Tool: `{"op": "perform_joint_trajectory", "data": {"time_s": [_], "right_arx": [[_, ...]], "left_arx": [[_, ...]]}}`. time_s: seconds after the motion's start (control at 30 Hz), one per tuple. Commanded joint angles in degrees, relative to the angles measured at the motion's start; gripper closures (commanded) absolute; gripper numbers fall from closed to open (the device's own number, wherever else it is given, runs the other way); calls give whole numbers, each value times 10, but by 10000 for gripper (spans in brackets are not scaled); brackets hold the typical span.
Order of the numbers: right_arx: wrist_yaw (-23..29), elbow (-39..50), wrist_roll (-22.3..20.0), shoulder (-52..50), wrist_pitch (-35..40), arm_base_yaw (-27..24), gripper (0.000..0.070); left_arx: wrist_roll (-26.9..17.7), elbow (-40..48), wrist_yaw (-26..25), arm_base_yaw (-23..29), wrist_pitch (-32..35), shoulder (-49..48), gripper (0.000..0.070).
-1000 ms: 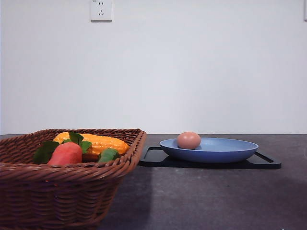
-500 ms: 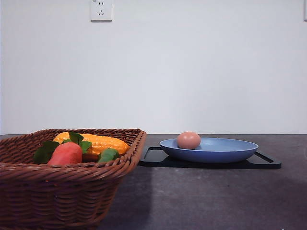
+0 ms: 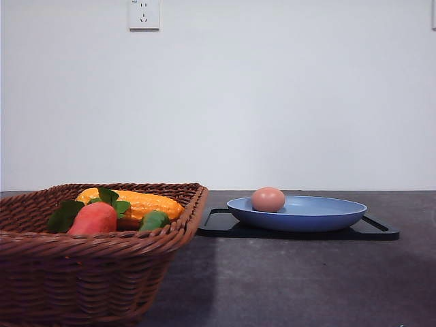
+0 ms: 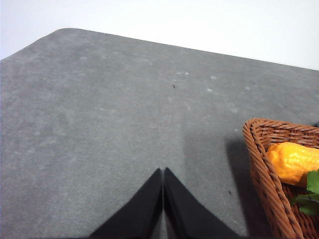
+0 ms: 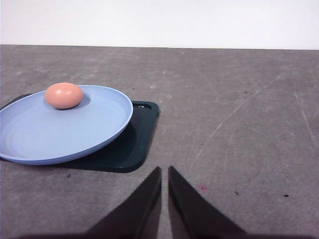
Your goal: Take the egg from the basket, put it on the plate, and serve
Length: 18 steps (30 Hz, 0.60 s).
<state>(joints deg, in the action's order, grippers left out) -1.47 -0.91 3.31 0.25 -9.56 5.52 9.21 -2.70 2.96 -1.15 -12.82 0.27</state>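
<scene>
A small pinkish-brown egg (image 3: 268,199) (image 5: 64,95) lies on the left part of the blue plate (image 3: 320,212) (image 5: 60,134), which rests on a flat black tray (image 3: 376,230) (image 5: 134,144). The brown wicker basket (image 3: 88,272) (image 4: 266,174) stands at the front left. My left gripper (image 4: 163,172) is shut over bare table beside the basket, holding nothing. Shut too, my right gripper (image 5: 164,170) hovers over the table near the tray's corner, apart from the plate.
In the basket lie a yellow corn cob (image 3: 139,203) (image 4: 294,163), a reddish-orange carrot-like vegetable with green leaves (image 3: 94,218) and a small green piece (image 3: 154,220). A wall socket (image 3: 144,13) sits on the white wall behind the grey table.
</scene>
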Motion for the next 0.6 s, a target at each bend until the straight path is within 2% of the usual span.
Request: {"op": "perform_joint_trajectory", "data": {"time_s": [0.0, 0.57], "right_arx": [[2, 3, 8, 0, 8, 0, 700], [2, 3, 8, 0, 8, 0, 700]], "left_arx": [[3, 14, -1, 1, -9, -1, 700], [3, 14, -1, 1, -9, -1, 700]]}}
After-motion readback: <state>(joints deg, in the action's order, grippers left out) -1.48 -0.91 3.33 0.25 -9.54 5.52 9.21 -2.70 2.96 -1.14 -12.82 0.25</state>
